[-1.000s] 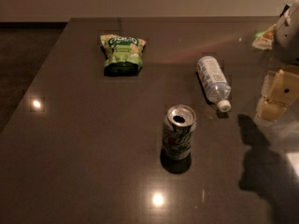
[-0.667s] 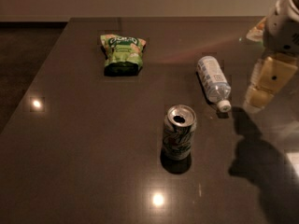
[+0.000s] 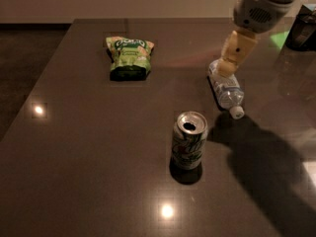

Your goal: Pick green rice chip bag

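Observation:
The green rice chip bag lies flat on the dark table at the far left, light green with a dark green bottom. My gripper hangs from the arm at the upper right, above the table and over the far end of a lying water bottle. It is well to the right of the bag and holds nothing that I can see.
A clear plastic water bottle lies on its side at the right, cap toward me. An open green-and-silver soda can stands upright in the middle front. A dark object sits at the far right edge.
The arm and gripper have moved left and farther in over the table, from the right edge to above the water bottle. The bag, can and bottle have not moved.

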Tool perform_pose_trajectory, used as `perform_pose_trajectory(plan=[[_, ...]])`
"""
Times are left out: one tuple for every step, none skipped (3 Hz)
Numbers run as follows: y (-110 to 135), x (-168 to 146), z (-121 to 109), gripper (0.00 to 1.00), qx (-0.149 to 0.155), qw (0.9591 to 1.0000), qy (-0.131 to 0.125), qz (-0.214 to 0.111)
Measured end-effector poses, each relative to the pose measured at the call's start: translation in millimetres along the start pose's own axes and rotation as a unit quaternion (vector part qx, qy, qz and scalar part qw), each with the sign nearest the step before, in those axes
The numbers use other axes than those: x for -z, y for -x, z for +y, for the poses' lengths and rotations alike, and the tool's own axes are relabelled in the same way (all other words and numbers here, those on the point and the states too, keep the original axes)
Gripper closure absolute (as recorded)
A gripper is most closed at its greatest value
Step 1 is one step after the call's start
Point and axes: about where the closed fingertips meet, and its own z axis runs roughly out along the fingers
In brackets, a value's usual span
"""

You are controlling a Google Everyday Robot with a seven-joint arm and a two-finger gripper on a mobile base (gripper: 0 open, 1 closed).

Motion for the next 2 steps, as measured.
perform_pose_trajectory(plan=[[31.7,-32.3,-17.7,0.00,-0.046,0.9989,-0.002,-0.010],[62.9,-64.4,-24.6,0.00,-0.089,0.9957,0.000,-0.026]])
